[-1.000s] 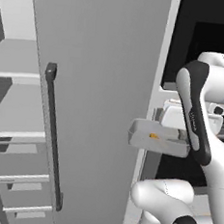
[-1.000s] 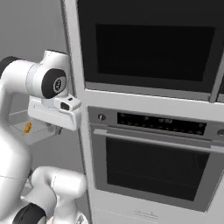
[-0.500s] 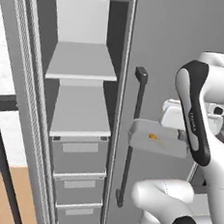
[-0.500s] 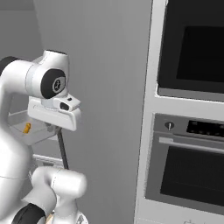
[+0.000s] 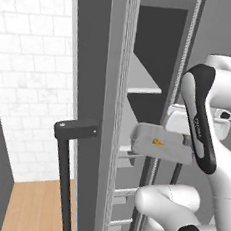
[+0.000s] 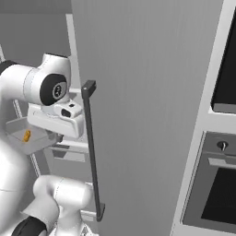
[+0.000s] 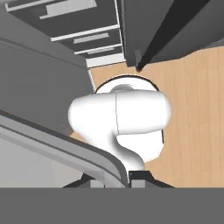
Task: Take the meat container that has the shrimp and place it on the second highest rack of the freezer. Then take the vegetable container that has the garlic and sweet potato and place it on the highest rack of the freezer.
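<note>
The two-finger gripper (image 7: 116, 180) is clamping the shallow grey rectangular container (image 5: 162, 147), lying level, long axis sideways; small orange shrimp (image 5: 157, 141) is sitting inside, before the dark grey freezer (image 5: 110, 87).

Pale freezer shelf (image 5: 143, 80), bare, wood floor (image 5: 31, 207) below

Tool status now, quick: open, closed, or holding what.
Tool: closed on the rim of the meat container, which holds the shrimp.
</note>
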Tool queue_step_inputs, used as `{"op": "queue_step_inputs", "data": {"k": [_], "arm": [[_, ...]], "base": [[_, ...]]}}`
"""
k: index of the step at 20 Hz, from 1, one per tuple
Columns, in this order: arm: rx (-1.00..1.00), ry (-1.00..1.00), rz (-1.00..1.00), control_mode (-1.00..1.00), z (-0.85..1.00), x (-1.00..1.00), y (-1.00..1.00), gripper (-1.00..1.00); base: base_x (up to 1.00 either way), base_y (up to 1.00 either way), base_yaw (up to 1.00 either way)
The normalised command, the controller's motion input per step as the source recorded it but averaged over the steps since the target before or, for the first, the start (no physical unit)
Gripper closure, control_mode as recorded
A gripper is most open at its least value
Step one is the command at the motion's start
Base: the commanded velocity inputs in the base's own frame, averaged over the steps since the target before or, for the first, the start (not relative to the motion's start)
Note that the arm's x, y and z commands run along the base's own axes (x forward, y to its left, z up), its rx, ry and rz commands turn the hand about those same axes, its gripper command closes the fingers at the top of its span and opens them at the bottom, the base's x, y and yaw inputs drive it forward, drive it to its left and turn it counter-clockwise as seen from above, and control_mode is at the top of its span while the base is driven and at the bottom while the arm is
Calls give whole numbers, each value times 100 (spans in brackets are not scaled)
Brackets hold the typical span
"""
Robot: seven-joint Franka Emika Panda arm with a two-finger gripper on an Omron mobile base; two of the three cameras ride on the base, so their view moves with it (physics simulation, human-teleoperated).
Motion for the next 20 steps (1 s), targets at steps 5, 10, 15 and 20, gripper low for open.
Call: {"op": "queue_step_inputs", "data": {"k": [5, 10, 15, 20], "arm": [[0, 0, -15, -100, -10, 20, 2, 100], [-5, -5, -29, -100, -57, 4, 49, 100], [-2, -2, -29, -100, -61, 72, 42, 100], [-2, 0, -24, -100, -67, 84, 37, 100]], "base": [[15, 3, -4], [0, 0, 0], [0, 0, 0], [0, 0, 0]]}}
